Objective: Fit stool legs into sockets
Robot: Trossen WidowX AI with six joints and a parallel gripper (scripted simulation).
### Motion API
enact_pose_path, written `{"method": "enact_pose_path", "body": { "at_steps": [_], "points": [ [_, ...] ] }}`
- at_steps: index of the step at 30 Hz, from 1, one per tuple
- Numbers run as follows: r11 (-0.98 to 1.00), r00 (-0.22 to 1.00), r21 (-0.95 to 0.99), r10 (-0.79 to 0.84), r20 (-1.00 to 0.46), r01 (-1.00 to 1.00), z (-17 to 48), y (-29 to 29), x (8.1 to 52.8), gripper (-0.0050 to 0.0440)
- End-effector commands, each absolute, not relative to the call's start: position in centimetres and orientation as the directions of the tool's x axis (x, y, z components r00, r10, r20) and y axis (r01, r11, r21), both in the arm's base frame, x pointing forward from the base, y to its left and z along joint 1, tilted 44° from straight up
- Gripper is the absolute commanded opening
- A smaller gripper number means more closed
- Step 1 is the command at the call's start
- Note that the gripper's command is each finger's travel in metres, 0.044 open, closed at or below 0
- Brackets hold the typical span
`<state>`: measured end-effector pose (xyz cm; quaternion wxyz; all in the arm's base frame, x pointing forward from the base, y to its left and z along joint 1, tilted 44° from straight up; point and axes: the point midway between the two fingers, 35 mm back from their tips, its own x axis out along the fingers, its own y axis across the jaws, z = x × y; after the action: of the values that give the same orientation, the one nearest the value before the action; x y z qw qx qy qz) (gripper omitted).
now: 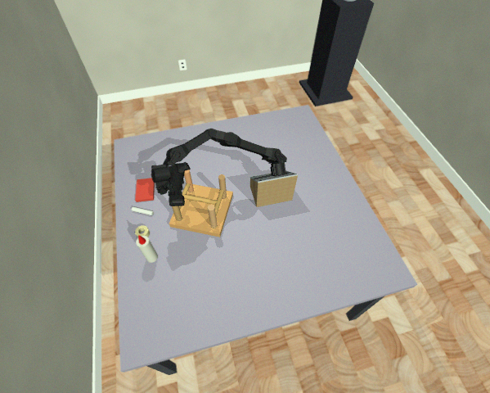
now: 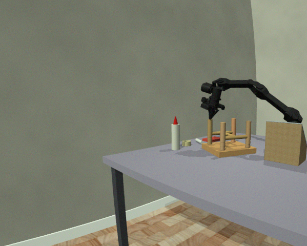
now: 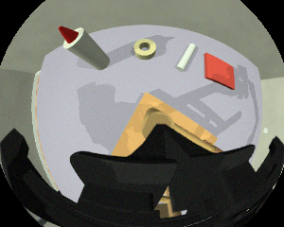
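The stool seat (image 1: 195,223) (image 2: 237,152) (image 3: 132,130) lies flat, upside down, with four legs upright on it and stretchers (image 1: 202,197) (image 2: 235,137) between them. My gripper (image 1: 177,204) (image 2: 210,118) (image 3: 160,128) is shut and empty, pointing down. Its tips are at the top end of the left leg (image 1: 177,213) (image 2: 209,132), touching it or just above. The front leg (image 1: 212,215) (image 2: 222,136), right leg (image 1: 222,186) (image 2: 248,133) and back leg (image 1: 188,181) (image 2: 233,127) stand free of my hand. Whether every shoulder is fully down is too small to tell.
A glue bottle (image 1: 148,250) (image 2: 175,136) (image 3: 90,51) stands left of the stool beside a tape roll (image 1: 141,231) (image 2: 186,143) (image 3: 137,51). A white stick (image 1: 141,210) (image 3: 186,57) and a red block (image 1: 144,189) (image 3: 219,71) lie near. A wooden box (image 1: 275,191) (image 2: 282,143) is under the arm's base.
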<state>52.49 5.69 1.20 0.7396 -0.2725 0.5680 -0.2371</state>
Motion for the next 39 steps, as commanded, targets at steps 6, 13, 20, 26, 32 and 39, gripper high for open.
{"method": "enact_pose_path", "body": {
  "at_steps": [6,13,20,26,32,39],
  "points": [
    [0.736,0.211,-0.676,-0.668,-0.714,0.043,-0.31,4.45,52.46,0.0],
    [0.736,0.21,-0.676,-0.668,-0.714,0.043,-0.35,4.4,52.46,0.0],
    [0.735,0.208,-0.676,-0.669,-0.714,0.043,-0.42,4.34,52.46,0.0],
    [0.734,0.208,-0.679,-0.669,-0.714,0.03,-0.45,4.31,52.46,0.0],
    [0.72,0.207,-0.691,-0.668,-0.715,-0.065,-0.52,4.24,52.45,0.0],
    [0.72,0.207,-0.691,-0.668,-0.715,-0.065,-0.58,4.18,52.44,0.0]
  ]
}}
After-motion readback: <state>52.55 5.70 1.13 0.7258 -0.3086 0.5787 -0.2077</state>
